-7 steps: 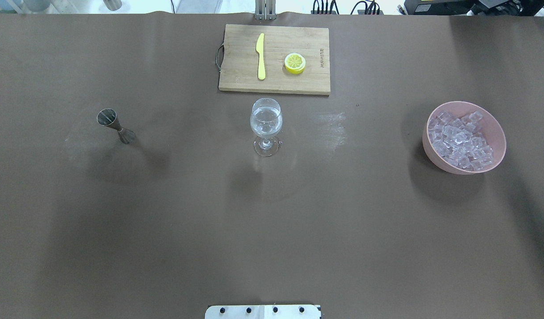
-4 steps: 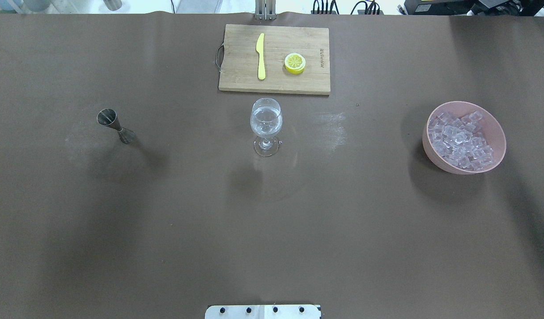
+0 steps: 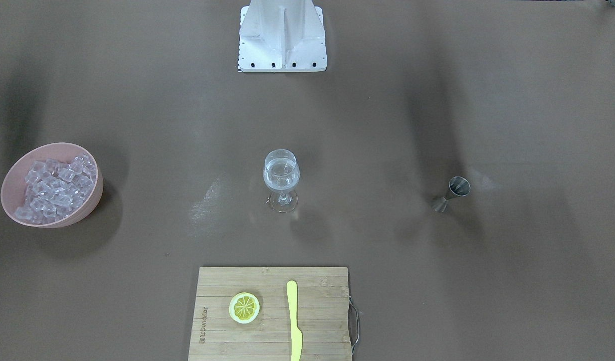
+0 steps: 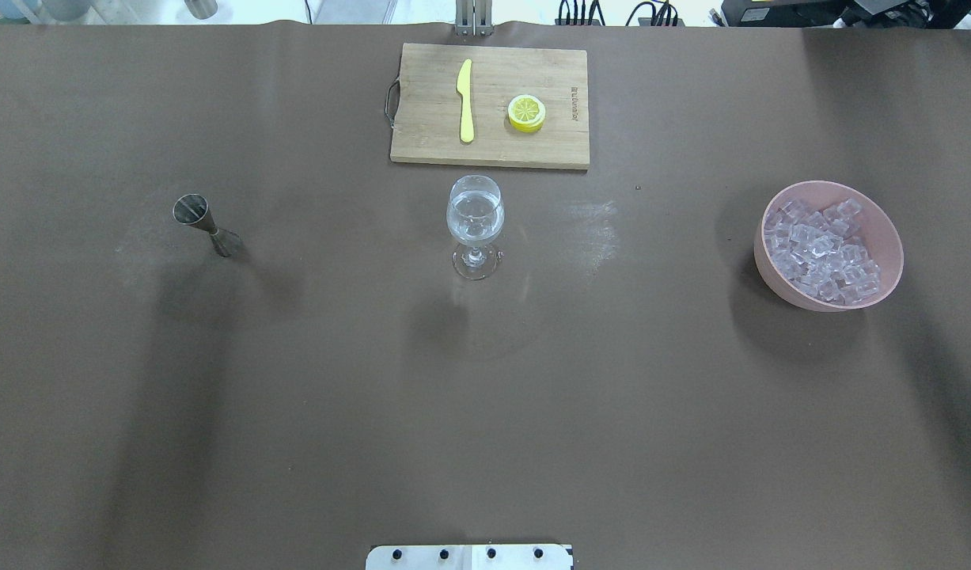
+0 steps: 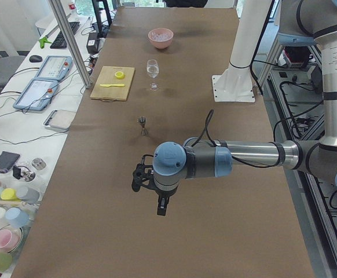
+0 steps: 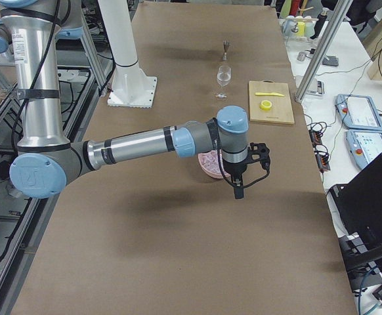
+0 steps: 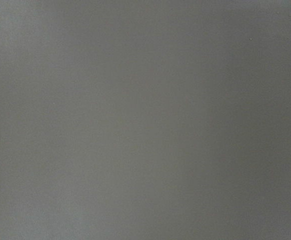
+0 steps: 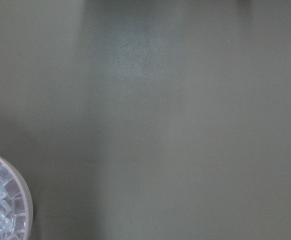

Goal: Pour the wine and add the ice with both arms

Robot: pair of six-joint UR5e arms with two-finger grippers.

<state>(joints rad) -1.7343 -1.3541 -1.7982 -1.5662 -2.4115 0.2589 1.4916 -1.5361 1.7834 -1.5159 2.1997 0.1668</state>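
Observation:
A wine glass point(image 4: 475, 218) with clear liquid in its cup stands upright at the table's centre. The ice point(image 4: 821, 253) fills a pink bowl point(image 4: 778, 281) on the right, and a corner of that bowl point(image 8: 25, 205) shows in the right wrist view. A steel jigger point(image 4: 204, 224) stands on the left. My left gripper point(image 5: 161, 209) hangs over bare table, well short of the jigger point(image 5: 142, 124). My right gripper point(image 6: 237, 190) hangs just beside the bowl point(image 6: 211, 163). Both grippers show only in the side views, so I cannot tell whether they are open or shut.
A wooden cutting board point(image 4: 430, 134) lies behind the glass with a yellow knife point(image 4: 464, 99) and a lemon slice point(image 4: 526, 112) on it. The white robot base point(image 3: 282, 35) stands at the near middle edge. Brown cloth covers the table.

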